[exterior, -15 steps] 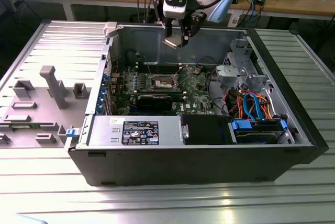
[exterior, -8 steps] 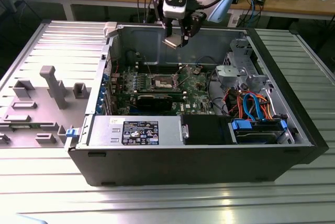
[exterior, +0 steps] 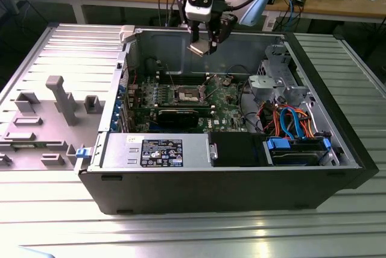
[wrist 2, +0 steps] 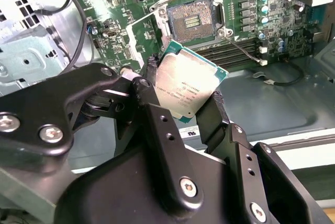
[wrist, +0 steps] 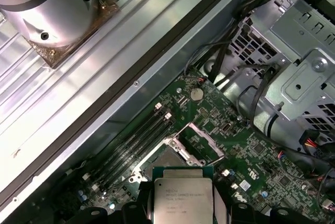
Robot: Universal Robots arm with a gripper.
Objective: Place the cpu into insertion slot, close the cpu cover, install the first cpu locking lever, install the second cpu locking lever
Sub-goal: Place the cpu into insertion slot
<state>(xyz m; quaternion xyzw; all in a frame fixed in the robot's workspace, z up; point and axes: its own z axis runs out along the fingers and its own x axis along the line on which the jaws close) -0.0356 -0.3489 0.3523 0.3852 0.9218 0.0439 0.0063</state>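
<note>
Gripper (exterior: 205,46) jaws pinched on cpu (exterior: 200,49) edges, upper centre of exterior view. Probably light, stiff, fragile underside; edge grip only.

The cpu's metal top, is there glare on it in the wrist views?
In the second wrist view the cpu shines pale with a soft sheen; in the first wrist view it looks duller, evenly lit, no hot spot.

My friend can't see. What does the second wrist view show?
The gripper holds the cpu by its edges, over a green circuit board. Beyond the cpu, the insertion slot lies open and empty.
</note>
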